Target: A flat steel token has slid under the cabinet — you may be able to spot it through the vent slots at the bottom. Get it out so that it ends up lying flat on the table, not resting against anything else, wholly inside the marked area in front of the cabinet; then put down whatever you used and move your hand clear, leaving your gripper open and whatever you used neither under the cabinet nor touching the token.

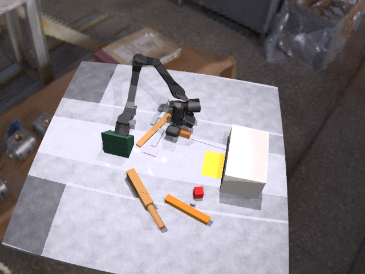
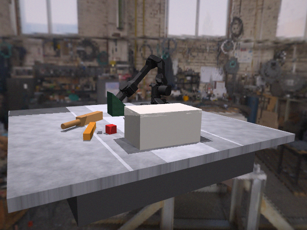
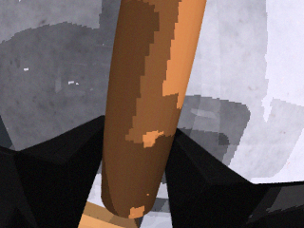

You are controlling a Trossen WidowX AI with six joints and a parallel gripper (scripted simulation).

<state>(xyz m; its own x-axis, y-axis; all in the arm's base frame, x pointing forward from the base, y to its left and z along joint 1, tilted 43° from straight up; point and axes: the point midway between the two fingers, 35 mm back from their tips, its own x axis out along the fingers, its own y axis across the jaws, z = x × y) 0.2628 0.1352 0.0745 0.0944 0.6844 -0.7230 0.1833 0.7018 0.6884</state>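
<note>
The white cabinet (image 1: 247,153) (image 2: 171,131) stands at the right of the top view. The yellow marked area (image 1: 213,164) lies directly in front of it. The steel token is not visible, and the vent slots cannot be made out. My gripper (image 3: 137,128) is shut on the orange handle (image 1: 185,134) (image 3: 147,95) of a thin-rod tool, near the handle's rear end. The thin rod (image 1: 207,142) runs from the handle to the cabinet's front edge, beyond the yellow area's far side. Whether its tip is under the cabinet cannot be told.
An orange stick (image 1: 153,130) and a pale flat plate (image 1: 150,151) lie near the gripper. A green block (image 1: 117,144) (image 2: 114,105) stands by the arm's base. A wooden paddle (image 1: 140,188), an orange bar (image 1: 187,209), a red cube (image 1: 198,192) and a small grey piece (image 1: 193,204) lie nearer the camera.
</note>
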